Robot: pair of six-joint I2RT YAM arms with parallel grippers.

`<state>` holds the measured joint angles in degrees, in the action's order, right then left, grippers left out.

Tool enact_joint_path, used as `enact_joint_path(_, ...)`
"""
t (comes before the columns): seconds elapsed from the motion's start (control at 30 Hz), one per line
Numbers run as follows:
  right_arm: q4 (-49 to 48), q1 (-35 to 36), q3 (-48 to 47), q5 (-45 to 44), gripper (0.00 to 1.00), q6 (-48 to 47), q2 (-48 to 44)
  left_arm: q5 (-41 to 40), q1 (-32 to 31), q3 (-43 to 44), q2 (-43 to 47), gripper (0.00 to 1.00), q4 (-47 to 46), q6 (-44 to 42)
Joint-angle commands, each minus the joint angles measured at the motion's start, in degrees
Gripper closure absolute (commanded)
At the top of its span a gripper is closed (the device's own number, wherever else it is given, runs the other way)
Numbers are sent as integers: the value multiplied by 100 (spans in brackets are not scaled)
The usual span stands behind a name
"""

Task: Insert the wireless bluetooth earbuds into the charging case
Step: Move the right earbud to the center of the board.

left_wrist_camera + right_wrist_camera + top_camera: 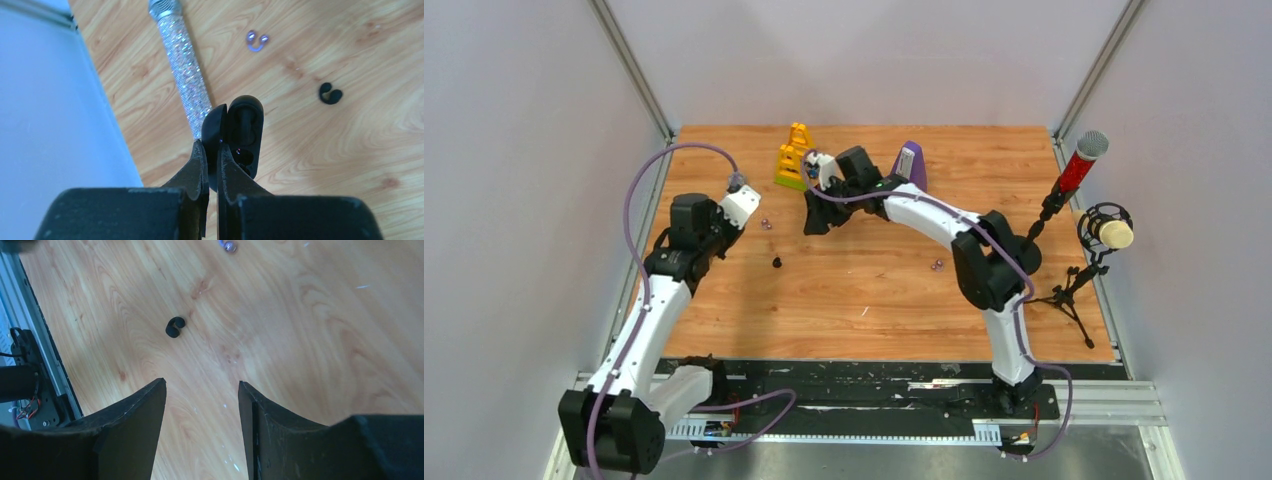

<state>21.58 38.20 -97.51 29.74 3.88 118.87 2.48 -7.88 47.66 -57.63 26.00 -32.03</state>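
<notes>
Fingers of the left gripper [212,150] are pressing together on the lower end of the charging case [243,131]. The case is sticking up out of that pinch, left of the earbud [330,93] and apart from it. It seems to be hinged open, with its hollow showing. A glittery stick [184,70] is lying farther left of the earbud, its end hidden behind the case. Two purple beads [256,41] are sitting beyond the earbud and are best left alone. The earbud itself is lying on the wooden table [874,310], its two black rounded ends joined in a small curl. To the right of the earbud, the right gripper [202,385] is hanging near it but not over it, its fingers spread with nothing between them.

Picking up a bud looks like the step in hand. The right gripper should be centring over the earbud before lowering. It should be closing gently, since such a tiny rounded bud is likely to squirt sideways. Meanwhile the left gripper should be keeping the case steady, with its opening turned towards the earbud.
</notes>
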Motion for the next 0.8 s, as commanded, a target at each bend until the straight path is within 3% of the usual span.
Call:
enact_joint_path(0.0,-111,432,-583,87,44,458,561,49,521,-68,391,100,-92,225)
enact_joint_path(0.2,358,773,-1297,-43,45,736,1325,61,769,-218,553,100,-155,242)
enact_joint_path(0.57,587,1204,-1801,-1175,50,664,1868,12,770,-283,589,100,-275,271)
enact_joint_path(0.77,769,1298,-2299,-1332,52,579,2290,49,915,-292,655,100,-259,292)
